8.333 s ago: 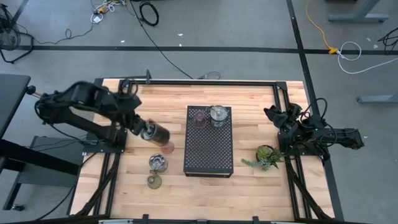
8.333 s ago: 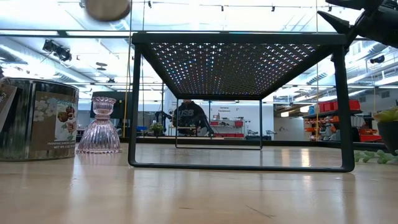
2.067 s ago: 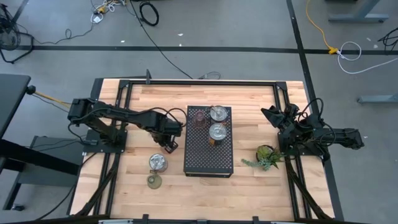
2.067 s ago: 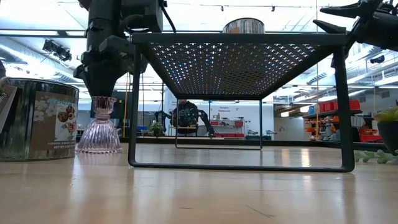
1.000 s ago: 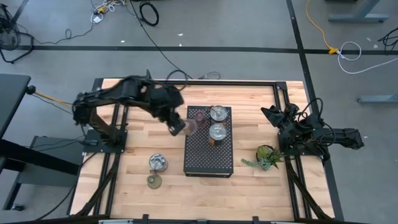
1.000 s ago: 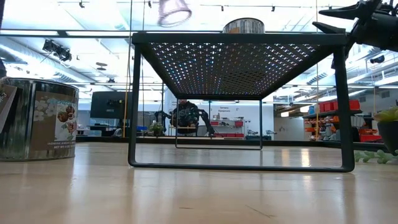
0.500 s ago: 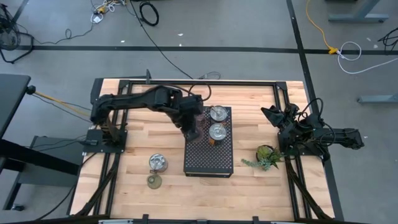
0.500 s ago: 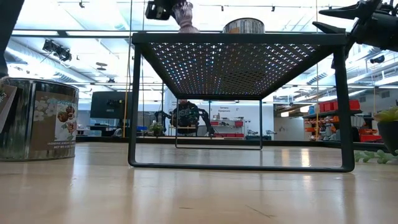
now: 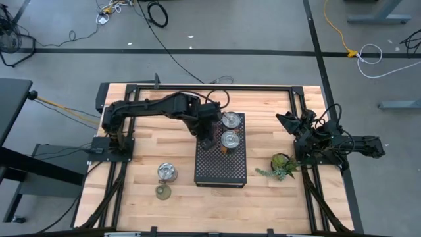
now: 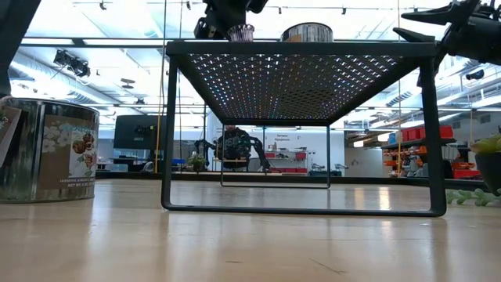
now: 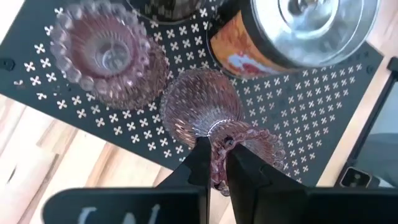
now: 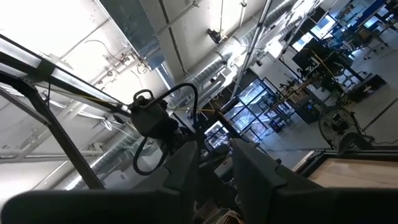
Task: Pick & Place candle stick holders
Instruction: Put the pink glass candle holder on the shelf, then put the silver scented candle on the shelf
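Note:
My left gripper is over the left part of the black perforated stand, shut on a pinkish-red glass candle holder. A second pinkish-red holder and two silvery holders stand on the stand's far half. One silvery holder and the olive-green holder stand on the table at the near left. My right gripper is open and empty at the table's right edge. My left gripper holds the pinkish-red holder by its beaded top cup, from above, pointing down. One finger seems to stand inside the cup and the other outside it. The holder hangs upright below the fingers, its flared foot at the stand's top; whether it touches, I cannot tell.
A small green potted plant stands on the table right of the stand, close to the right arm. The near half of the stand's top is bare. The wooden table shows bare left of the stand.
My left gripper has carried the pinkish-red holder from beside the stand's left edge toward the table's right, over the stand, and then down. The holder, tilted while carried, now hangs upright at the stand's top beside the other pinkish-red holder.

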